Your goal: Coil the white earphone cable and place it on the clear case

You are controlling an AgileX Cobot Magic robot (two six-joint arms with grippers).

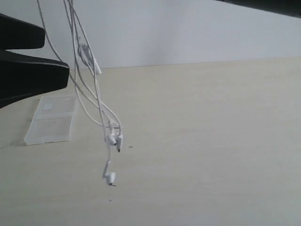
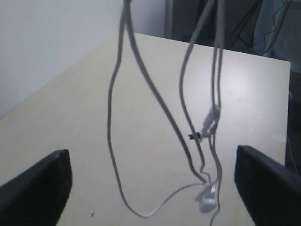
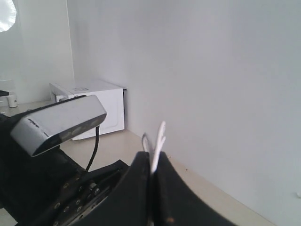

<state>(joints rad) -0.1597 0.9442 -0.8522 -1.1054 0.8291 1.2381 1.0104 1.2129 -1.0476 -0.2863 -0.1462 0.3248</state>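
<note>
The white earphone cable [image 1: 96, 94] hangs in several long loops from above the exterior view, its earbuds [image 1: 112, 139] dangling just over the table. My right gripper [image 3: 153, 157] is shut on the white earphone cable [image 3: 159, 141], a short bend sticking out past the fingertips; this gripper is out of the exterior view. My left gripper [image 1: 56, 52] is open wide at the far left, level with the hanging strands, with nothing clamped. From its wrist the cable [image 2: 155, 94] and an earbud [image 2: 207, 200] hang between the fingers [image 2: 42, 188]. The clear case [image 1: 51, 120] lies open flat on the table below it.
The pale table [image 1: 202, 141] runs to a white wall behind. A dark arm part [image 1: 263, 5] crosses the top right corner. In the right wrist view there is a silver camera [image 3: 61, 120] and a white box [image 3: 101, 101]. Dark equipment [image 2: 235, 23] stands beyond the table edge.
</note>
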